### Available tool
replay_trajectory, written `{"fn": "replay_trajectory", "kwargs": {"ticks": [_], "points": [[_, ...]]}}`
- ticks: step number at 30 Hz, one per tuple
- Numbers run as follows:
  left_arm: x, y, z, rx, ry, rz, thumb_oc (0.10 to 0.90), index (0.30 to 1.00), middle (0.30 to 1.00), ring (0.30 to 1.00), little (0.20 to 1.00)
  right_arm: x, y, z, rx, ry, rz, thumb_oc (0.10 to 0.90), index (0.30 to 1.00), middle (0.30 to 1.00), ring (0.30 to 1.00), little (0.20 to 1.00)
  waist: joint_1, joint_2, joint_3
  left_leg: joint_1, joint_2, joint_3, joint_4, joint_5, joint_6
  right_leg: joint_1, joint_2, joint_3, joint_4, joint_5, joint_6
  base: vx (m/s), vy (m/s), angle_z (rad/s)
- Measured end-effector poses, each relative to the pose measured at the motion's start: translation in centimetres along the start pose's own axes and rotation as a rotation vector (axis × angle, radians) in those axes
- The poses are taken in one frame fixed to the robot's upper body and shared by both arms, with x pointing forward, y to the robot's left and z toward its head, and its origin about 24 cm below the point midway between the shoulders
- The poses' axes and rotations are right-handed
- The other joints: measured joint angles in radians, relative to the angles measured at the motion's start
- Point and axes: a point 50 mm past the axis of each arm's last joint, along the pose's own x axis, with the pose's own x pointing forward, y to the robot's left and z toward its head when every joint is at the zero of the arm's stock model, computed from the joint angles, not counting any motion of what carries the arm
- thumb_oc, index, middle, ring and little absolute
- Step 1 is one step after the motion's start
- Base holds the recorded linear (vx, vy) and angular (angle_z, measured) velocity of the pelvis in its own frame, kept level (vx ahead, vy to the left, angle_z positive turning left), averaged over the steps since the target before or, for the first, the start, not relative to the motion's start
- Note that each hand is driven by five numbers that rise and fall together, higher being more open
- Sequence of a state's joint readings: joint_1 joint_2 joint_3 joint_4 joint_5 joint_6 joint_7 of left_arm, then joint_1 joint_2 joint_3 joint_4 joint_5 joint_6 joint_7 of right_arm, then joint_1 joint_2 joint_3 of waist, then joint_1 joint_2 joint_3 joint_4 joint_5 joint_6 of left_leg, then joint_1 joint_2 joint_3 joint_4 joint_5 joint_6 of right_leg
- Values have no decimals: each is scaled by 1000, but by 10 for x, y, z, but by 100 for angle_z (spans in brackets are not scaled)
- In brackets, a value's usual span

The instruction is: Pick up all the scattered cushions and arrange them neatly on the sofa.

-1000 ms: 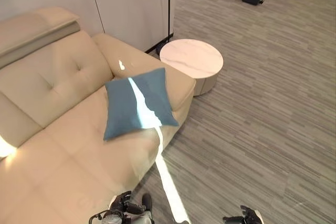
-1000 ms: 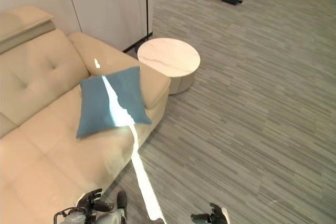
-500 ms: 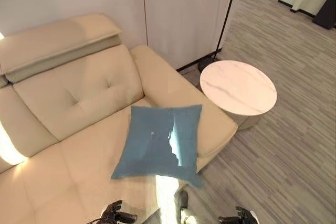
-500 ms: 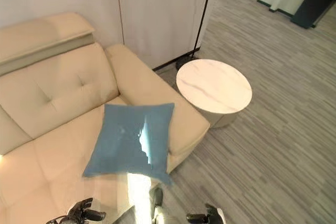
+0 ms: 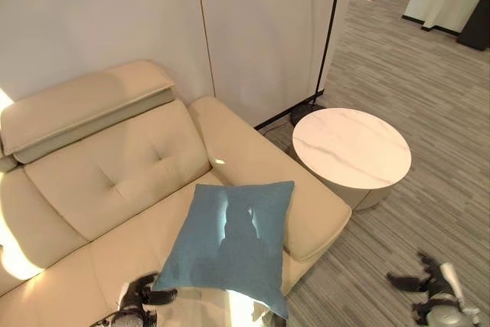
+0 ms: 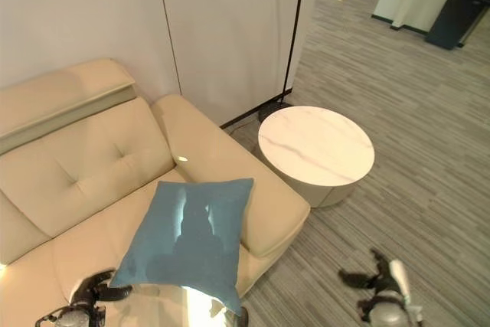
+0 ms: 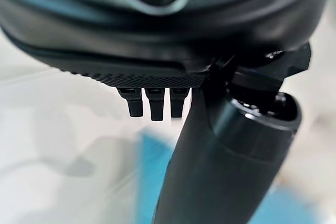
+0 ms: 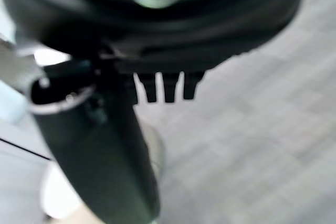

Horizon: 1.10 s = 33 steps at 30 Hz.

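Blue cushion (image 5: pixel 232 244) lies on the beige sofa (image 5: pixel 115 174) seat, one corner overhanging its front edge.
Left hand (image 5: pixel 142 295), fingers relaxed, empty, hovers above the cushion's near-left corner; right hand (image 5: pixel 429 289) spread, empty, above carpet near the round marble-topped table (image 5: pixel 351 148).

We see grey striped carpet floor (image 5: pixel 429 74), pale wall panels (image 5: pixel 115 21) w/ a black upright pole (image 5: pixel 329 32), round white marble side table (image 5: pixel 351 147), dark bin (image 6: pixel 453 17) at far right corner.
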<state>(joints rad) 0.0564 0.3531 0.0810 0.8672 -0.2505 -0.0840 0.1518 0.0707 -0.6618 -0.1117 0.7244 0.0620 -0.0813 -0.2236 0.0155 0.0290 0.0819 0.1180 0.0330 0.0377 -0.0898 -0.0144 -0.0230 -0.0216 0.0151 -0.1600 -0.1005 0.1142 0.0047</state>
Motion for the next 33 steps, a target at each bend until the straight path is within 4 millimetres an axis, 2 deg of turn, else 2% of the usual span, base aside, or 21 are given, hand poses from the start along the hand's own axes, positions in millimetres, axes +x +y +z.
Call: {"fn": "replay_trajectory", "kwargs": {"ticks": [2,4,7,8,11,12,14,15,18,20,22,25,27,28,30,33], "points": [[2,12,13,-18,-60,39,800,900,900,900,900,4,-7,16,28,-61,-37,800,900,900,900,900,-1,-4,2,0,1,-3,2,1,0,0,1,0,0,0,0,-6,14,3],[3,16,16,6,-66,39,800,900,900,900,900,5,2,20,10,-76,4,800,900,900,900,900,-1,-6,3,2,-1,-5,2,4,-4,-5,-1,0,0,2,2,0,0,0],[3,16,16,6,-64,39,800,900,900,900,900,0,28,21,47,-73,69,800,900,900,900,900,-1,-7,4,3,-1,-5,2,4,-3,-5,-1,0,0,2,2,10,39,0],[5,12,22,5,-78,32,800,900,900,900,900,-2,39,24,53,-79,109,800,900,900,900,900,-1,-9,5,2,-2,-5,2,4,-3,-6,-1,-1,0,2,2,-11,32,4],[10,-4,43,22,-135,-15,800,900,900,900,900,-9,70,48,118,-153,210,800,900,900,900,900,-1,-22,19,-2,-2,-6,2,4,-4,-10,-1,-2,0,4,2,-98,16,-1],[11,-11,52,18,-161,-33,800,900,900,900,900,-10,79,59,152,-177,235,800,900,900,900,900,-2,-33,25,-21,-3,-5,7,5,-5,-24,-2,-1,0,12,2,-78,1,-3],[15,-25,79,-6,-228,-71,800,900,900,900,900,-15,101,84,243,-231,293,800,900,900,900,900,-1,-72,51,-61,-5,-5,8,21,-9,-67,-3,-1,1,26,8,-87,-17,-2],[16,-28,85,-10,-242,-81,800,900,900,900,900,-17,109,90,278,-235,312,800,900,900,900,900,-2,-86,60,-68,-3,-4,8,24,-11,-76,-2,-1,1,30,6,-88,-25,-5],[17,-39,108,-48,-291,-99,800,900,900,900,900,-32,135,117,399,-285,395,800,900,900,900,900,-8,-156,90,-122,-2,8,13,32,-15,-131,1,3,7,53,6,-98,4,-11],[17,-40,117,-56,-315,-98,800,900,900,900,900,-43,144,136,440,-352,447,800,900,900,900,900,-10,-190,106,-148,-4,11,14,35,-16,-160,1,7,8,74,14,-98,34,-11],[18,-38,118,-53,-325,-84,800,900,900,900,900,-50,146,147,459,-402,478,800,900,900,900,900,-8,-206,109,-160,-6,18,13,35,-15,-176,0,22,8,78,20,-44,33,-11],[17,-39,115,-57,-329,-85,800,900,900,900,900,-59,155,152,506,-411,516,800,900,900,900,900,-3,-227,108,-161,-13,31,13,36,-14,-180,-8,30,8,74,27,-38,52,-7],[15,-41,113,-56,-334,-95,800,900,900,900,900,-63,160,150,525,-396,531,800,900,900,900,900,-3,-228,108,-165,-17,33,13,36,-13,-184,-13,30,7,66,38,-17,12,-2],[14,-49,111,-57,-336,-116,800,900,900,900,900,-66,165,147,529,-381,553,800,900,900,900,900,-2,-228,108,-171,-21,32,13,37,-12,-188,-17,29,8,65,39,-56,46,5],[12,-52,110,-52,-338,-126,800,900,900,900,900,-70,170,146,533,-372,571,800,900,900,900,900,0,-228,108,-175,-24,32,13,37,-12,-192,-20,30,8,70,34,-64,49,3],[7,-64,107,-77,-349,-169,800,900,900,900,900,-85,190,135,538,-317,640,800,900,900,900,900,7,-226,110,-191,-31,19,14,38,-10,-205,-28,25,8,75,27,-50,39,10]]}}
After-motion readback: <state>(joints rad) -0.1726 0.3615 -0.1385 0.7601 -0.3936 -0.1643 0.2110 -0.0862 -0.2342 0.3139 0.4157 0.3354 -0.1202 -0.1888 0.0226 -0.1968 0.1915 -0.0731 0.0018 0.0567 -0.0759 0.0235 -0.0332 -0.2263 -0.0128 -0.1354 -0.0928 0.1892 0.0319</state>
